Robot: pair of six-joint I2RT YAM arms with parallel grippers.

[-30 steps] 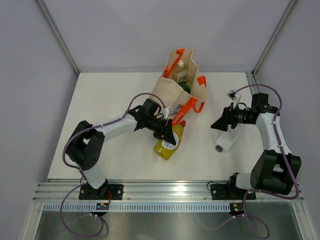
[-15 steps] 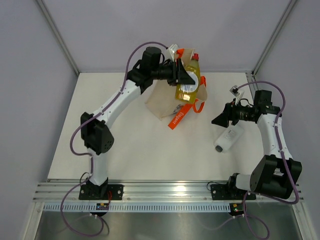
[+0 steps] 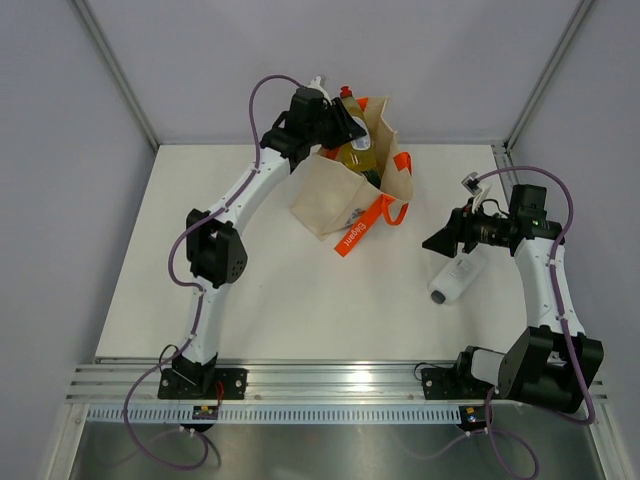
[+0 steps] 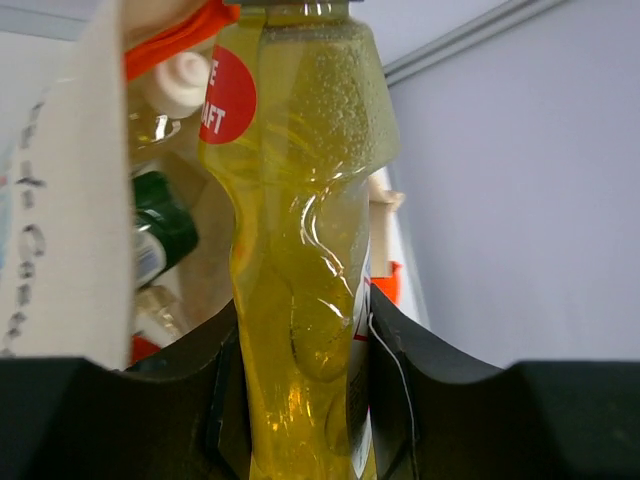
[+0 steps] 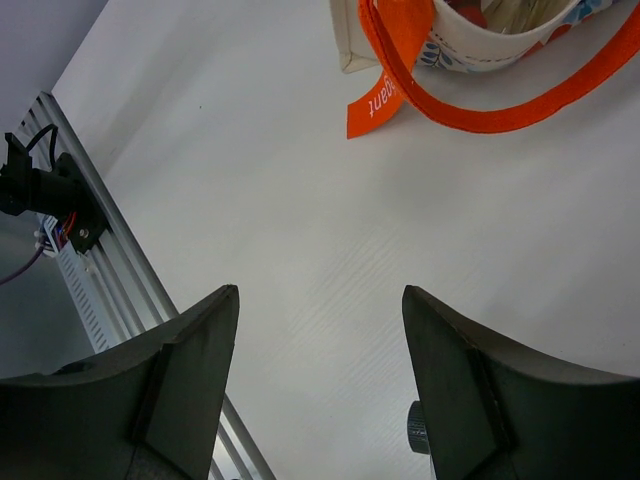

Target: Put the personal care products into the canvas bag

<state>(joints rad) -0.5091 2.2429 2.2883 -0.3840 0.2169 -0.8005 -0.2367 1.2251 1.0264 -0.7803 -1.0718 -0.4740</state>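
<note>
My left gripper (image 3: 342,125) is shut on a yellow-green bottle (image 3: 358,152) with a red cap and holds it upright at the mouth of the canvas bag (image 3: 325,205). In the left wrist view the bottle (image 4: 300,250) sits between my fingers (image 4: 395,350). Behind it, inside the bag (image 4: 70,200), are a white cap (image 4: 182,78) and a dark green bottle (image 4: 165,225). My right gripper (image 3: 440,243) is open and empty above a white bottle with a dark cap (image 3: 457,277) lying on the table. In the right wrist view (image 5: 320,310) only that bottle's cap (image 5: 417,430) shows.
The bag's orange strap (image 3: 360,232) trails onto the table in front of it and also shows in the right wrist view (image 5: 395,85). Grey walls close the back and sides. An aluminium rail (image 3: 330,378) runs along the near edge.
My left arm lifted the yellow-green bottle off the table and swung it up to the bag's mouth. The bag stayed where it was. My right gripper barely moved.
</note>
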